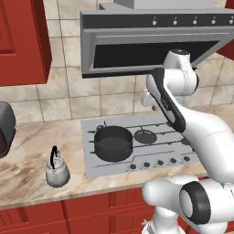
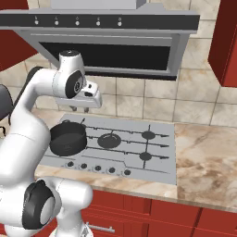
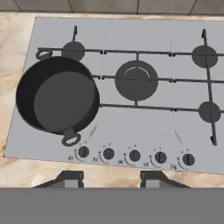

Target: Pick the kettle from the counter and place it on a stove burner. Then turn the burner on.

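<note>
Tool hangs half-parted, empty, high over the cooktop knobs. Kettle sits near tabletop front edge, left of cooktop. Risk: pot covers one burner; handle is thin, grasp may slip.

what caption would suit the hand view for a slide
Looking down past two dark fingers at the grey metal cooktop, a wide black cooking pot on its left and five round knobs in front.

Your two base views flank the arm, both facing the cooktop; your hand view looks straight down on it.
</note>
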